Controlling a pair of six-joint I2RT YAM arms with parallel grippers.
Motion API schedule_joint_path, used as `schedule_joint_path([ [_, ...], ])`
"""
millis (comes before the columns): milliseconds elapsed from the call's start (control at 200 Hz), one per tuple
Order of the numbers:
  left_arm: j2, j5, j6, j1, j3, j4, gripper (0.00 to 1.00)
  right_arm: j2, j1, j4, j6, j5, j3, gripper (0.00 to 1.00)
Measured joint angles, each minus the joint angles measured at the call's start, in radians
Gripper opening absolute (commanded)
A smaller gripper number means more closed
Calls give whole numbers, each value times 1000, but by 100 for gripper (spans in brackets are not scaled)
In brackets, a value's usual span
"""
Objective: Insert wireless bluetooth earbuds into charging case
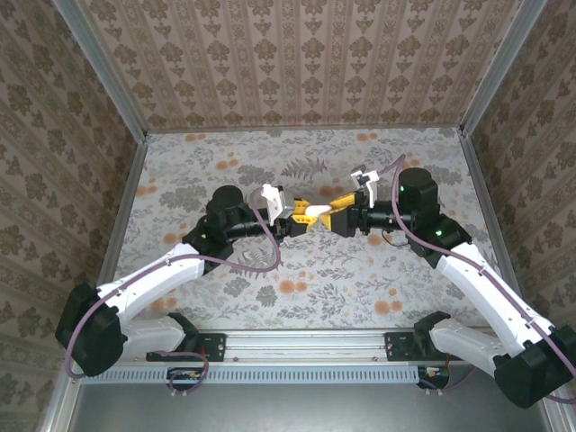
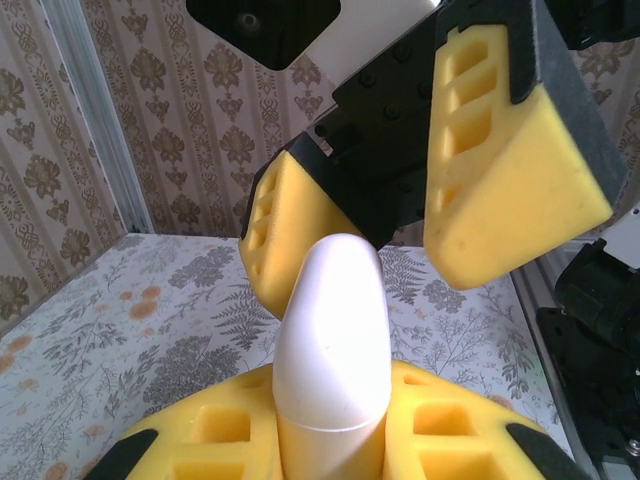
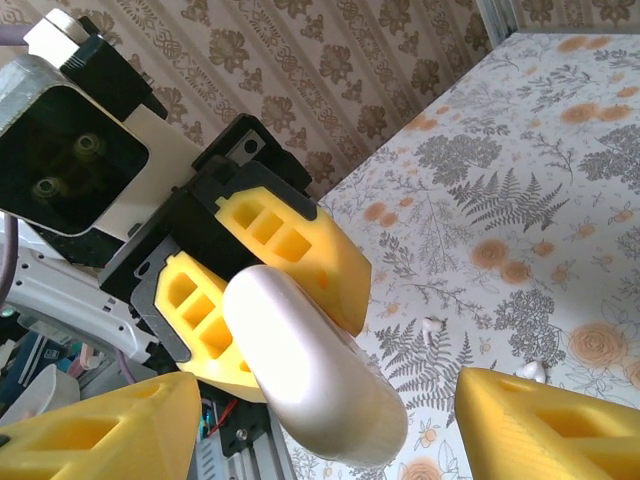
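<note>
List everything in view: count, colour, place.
charging case: one, white, held above the table in the left gripper
earbuds: two seen, whitish, loose on the table, apart from each other; the second lies here
table: one, grey floral print with orange flowers, under both arms
walls: three, brown patterned wallpaper, around the table
left gripper: one, yellow fingers, shut on the charging case
right gripper: one, yellow fingers, open, jaws either side of the case's free end
</note>
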Motion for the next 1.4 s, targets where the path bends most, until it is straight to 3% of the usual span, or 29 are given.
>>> schedule_joint_path([
  [900,2,-31,-19,16,0,-23,15,67,12,78,60,90,12,65],
  [1400,2,16,-19,6,1,-40,15,93,5,112,109,174,37,68],
])
